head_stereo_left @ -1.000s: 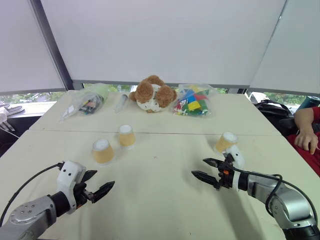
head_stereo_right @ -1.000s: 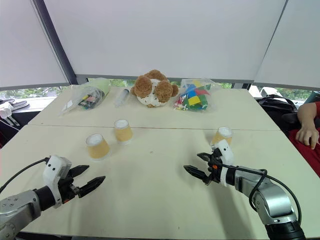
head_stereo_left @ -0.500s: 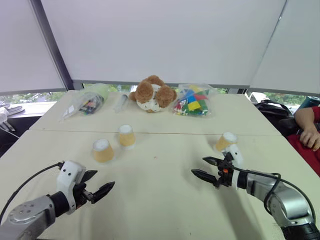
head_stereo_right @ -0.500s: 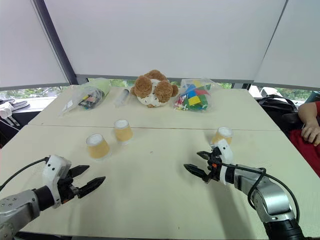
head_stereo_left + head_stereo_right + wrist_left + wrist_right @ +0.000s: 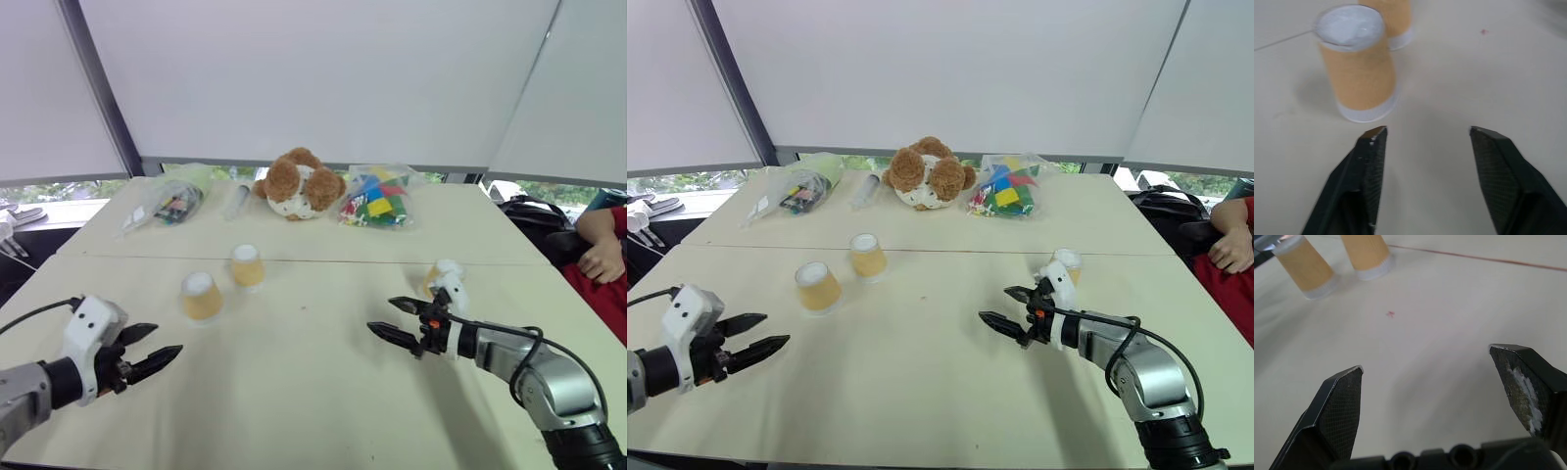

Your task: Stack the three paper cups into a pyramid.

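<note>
Three paper cups (image 5: 199,296) all upside down on the table (image 5: 294,382), unstacked: two near each other left of centre, second cup (image 5: 247,265) just behind the first; third cup (image 5: 443,276) well apart on the right, just behind the right gripper (image 5: 394,320). Right gripper spread wide, empty. Left gripper (image 5: 147,348) parted, grasping nothing, near-left of the table.

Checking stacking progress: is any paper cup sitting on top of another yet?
No. All three paper cups stand separately on the table, none stacked.
</note>
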`<state>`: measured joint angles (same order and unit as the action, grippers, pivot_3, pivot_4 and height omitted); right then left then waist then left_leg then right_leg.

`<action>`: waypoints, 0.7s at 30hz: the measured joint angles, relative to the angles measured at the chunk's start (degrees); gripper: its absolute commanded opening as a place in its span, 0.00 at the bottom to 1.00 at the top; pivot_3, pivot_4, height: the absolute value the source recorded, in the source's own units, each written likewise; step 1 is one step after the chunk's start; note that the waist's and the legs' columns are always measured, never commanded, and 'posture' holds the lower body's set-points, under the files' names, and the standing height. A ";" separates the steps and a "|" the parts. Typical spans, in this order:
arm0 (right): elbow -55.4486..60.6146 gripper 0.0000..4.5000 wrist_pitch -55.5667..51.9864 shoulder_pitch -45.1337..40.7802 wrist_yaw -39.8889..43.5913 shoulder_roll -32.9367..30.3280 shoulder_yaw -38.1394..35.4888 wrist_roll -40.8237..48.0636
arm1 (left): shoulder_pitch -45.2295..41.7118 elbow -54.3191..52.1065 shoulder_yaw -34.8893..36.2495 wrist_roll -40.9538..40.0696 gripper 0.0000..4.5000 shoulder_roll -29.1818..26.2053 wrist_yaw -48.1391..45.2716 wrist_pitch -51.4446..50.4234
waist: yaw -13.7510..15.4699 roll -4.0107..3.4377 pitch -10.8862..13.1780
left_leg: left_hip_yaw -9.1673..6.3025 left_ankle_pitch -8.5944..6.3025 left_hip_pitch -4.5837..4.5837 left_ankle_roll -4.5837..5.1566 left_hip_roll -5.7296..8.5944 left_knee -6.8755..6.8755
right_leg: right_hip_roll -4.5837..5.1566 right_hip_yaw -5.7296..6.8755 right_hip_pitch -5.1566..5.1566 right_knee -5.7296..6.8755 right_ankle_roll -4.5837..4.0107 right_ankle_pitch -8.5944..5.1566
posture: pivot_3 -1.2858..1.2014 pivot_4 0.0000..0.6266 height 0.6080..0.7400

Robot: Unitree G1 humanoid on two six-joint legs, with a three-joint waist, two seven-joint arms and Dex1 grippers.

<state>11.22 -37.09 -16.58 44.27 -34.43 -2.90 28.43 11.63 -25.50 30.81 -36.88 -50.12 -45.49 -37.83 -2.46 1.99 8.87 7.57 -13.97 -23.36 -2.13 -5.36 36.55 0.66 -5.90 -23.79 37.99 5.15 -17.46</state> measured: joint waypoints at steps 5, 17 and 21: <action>0.04 1.00 -0.08 1.46 0.16 0.04 0.39 -0.01 | -0.14 3.60 0.59 1.93 0.98 -1.09 -2.40 2.90 | -0.10 0.00 0.00 | 0.03 -0.01 -0.02 0.01 0.00 0.00 | 0.03 0.01 -0.02 -0.02 0.00 0.00 | 0.52 0.24 0.99; 15.90 1.00 -13.13 -2.28 1.55 -2.88 -0.14 12.05 | -27.11 32.66 -14.55 14.34 0.98 -1.37 -8.03 18.58 | 0.30 0.07 -0.04 | 0.05 -0.01 -0.11 0.01 0.00 0.01 | 0.02 0.06 -0.12 0.05 0.17 0.09 | 0.52 0.24 0.99; 16.38 1.00 -13.67 -1.53 0.20 -2.89 -0.03 12.28 | -33.47 38.84 -19.35 15.10 0.98 1.01 -12.13 20.06 | 0.20 0.07 -0.04 | 0.06 -0.01 -0.16 0.02 0.00 0.04 | 0.00 0.06 -0.17 0.06 0.19 0.10 | 0.52 0.24 0.99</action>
<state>27.59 -50.76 -18.11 44.47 -37.31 -2.93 40.71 -21.84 13.34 11.46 -21.77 -49.11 -57.62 -17.77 -2.25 2.06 8.83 7.63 -13.98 -23.52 -2.11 -5.36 36.58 0.66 -5.84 -23.96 38.05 5.34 -17.35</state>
